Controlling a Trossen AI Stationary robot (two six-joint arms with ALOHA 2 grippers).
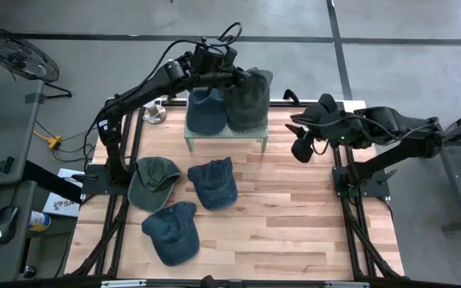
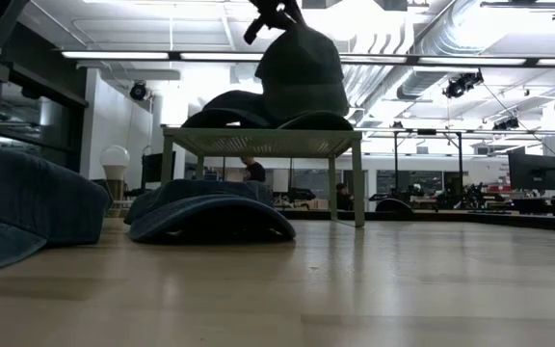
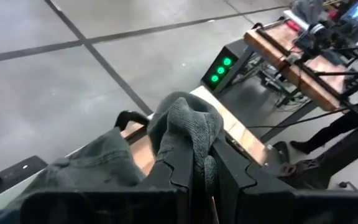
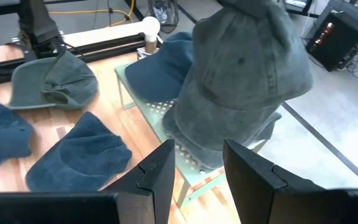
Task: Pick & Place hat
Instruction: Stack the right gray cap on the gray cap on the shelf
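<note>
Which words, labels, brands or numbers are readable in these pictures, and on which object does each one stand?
No text can be read with certainty.
White box beside the table's left edge: dark printing, too small to read.
Hats, such as the grey-green hat held by the left gripper over the small stand: no lettering visible.
Distant screens in the low view: too blurred to read.

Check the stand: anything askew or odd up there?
Yes. The grey-green cap hangs bunched and tilted from the left gripper, pinched by its fabric, over the small stand beside a flat blue cap. The right gripper waits open nearby.
</note>
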